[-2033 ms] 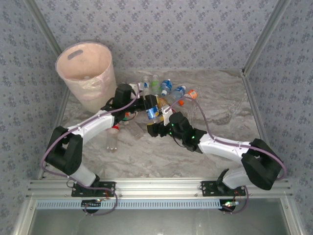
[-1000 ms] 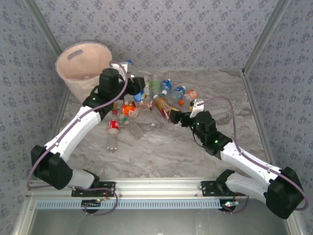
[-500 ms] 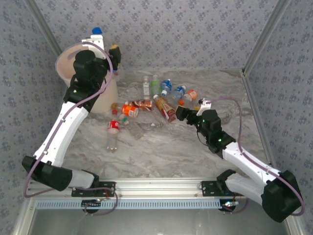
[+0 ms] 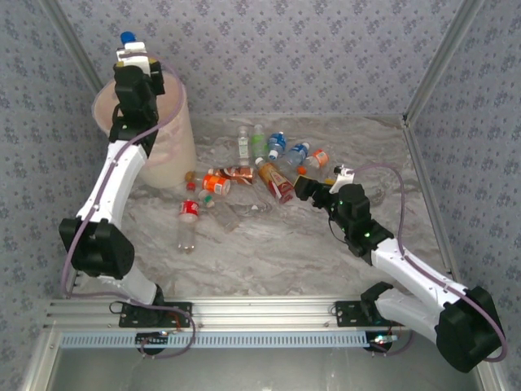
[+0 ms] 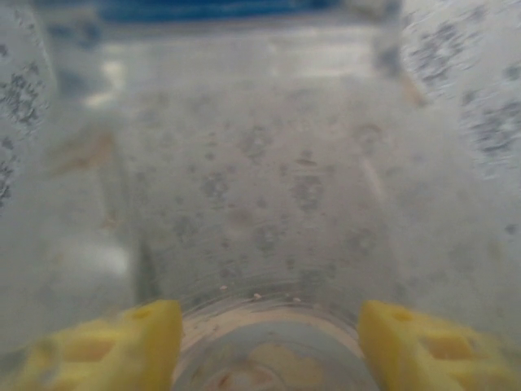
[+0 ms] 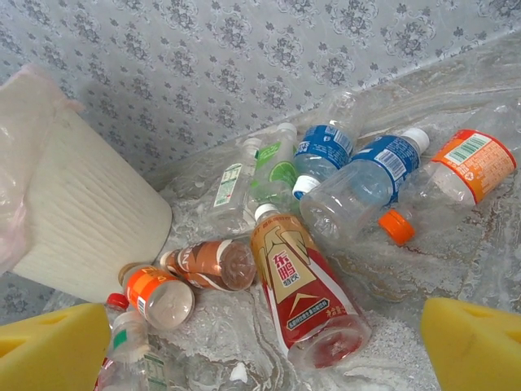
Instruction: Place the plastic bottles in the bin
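**One bottle high at the bin, the others lying on the bench**

From above, the left arm stands steeply up. Its left pincer (image 4: 130, 55) lies, in this view, over the far left rim of the bin (image 4: 167, 151), a tall pale pink basket at the far left of the bench (image 4: 269, 252). A blue cap (image 4: 128, 37) shows at the tip of the pincer.

The left wrist view gives the grip itself. A clear bottle (image 5: 260, 187) stands between the two yellow fingertips (image 5: 146, 338), and a blue band crosses its far end. The pincer is clamped on this bottle. How far it hangs above the bin's opening I cannot tell.

The right pincer (image 4: 303, 189) is well above the bench, right of the middle, with its jaws wide apart and nothing between them.

The right wrist view makes the heap readable. A red and gold bottle (image 6: 301, 293) lies nearest to the pincer. Beyond it are two blue-label bottles (image 6: 370, 175), side by side. An orange-label bottle (image 6: 468, 163) lies at the right and two green-label bottles (image 6: 277, 167) near the wall. A brown-label bottle (image 6: 212, 265) and an orange-capped bottle (image 6: 159, 297) lie near the foot of the bin.

The top view adds a red-label bottle (image 4: 187, 216), which lies apart from the heap, nearer to the arms.
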You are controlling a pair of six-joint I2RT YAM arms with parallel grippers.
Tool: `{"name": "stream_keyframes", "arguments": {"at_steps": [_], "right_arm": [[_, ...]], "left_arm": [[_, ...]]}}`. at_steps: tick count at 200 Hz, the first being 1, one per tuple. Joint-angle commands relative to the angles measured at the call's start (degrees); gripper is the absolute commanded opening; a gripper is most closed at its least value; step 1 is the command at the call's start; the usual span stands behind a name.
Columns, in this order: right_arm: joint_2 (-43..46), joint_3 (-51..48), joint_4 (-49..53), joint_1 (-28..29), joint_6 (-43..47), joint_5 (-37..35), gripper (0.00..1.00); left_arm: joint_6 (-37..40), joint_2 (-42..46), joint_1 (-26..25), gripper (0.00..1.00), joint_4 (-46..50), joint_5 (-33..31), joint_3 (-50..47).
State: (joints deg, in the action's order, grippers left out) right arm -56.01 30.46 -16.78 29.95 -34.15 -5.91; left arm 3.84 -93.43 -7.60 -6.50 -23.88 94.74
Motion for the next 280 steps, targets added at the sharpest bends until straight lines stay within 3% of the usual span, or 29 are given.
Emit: {"name": "stream_keyframes", "arguments": {"at_steps": [1,39,77,114,183,280], "right_arm": [[1.0,0.27,-0.19,-0.25,-1.26,0.59,1.0],[1.01,0.32,-0.47,-0.27,-1.27,-0.15,1.0],[0.99,-0.31,-0.19,-0.23,-1.49,-0.51,1.0],[0.99,-0.37,-0.01,-0.21,-2.86,-0.86,1.0],[1.04,-1.06,0.25,-0.22,-3.2,-0.87,1.0],[-0.61,-1.97,0.19,-0.51,-4.61,0.2,1.0]], "left_arm": [[-1.49,-1.64,2.14,0.58,-3.23,-0.38,2.9],[-3.68,-6.84,4.21,0.58,-4.82,-0.96,3.88],[-6.41,-13.39,4.56,0.62,-0.42,-2.12,8.88],[-11.36,-15.8,4.72,0.73,4.07,-4.27,9.86],[-16.48,-16.92,5.13,0.83,13.06,-3.71,14.52],[-24.92,-11.53,4.31,0.98,29.45,6.42,20.76]]}}
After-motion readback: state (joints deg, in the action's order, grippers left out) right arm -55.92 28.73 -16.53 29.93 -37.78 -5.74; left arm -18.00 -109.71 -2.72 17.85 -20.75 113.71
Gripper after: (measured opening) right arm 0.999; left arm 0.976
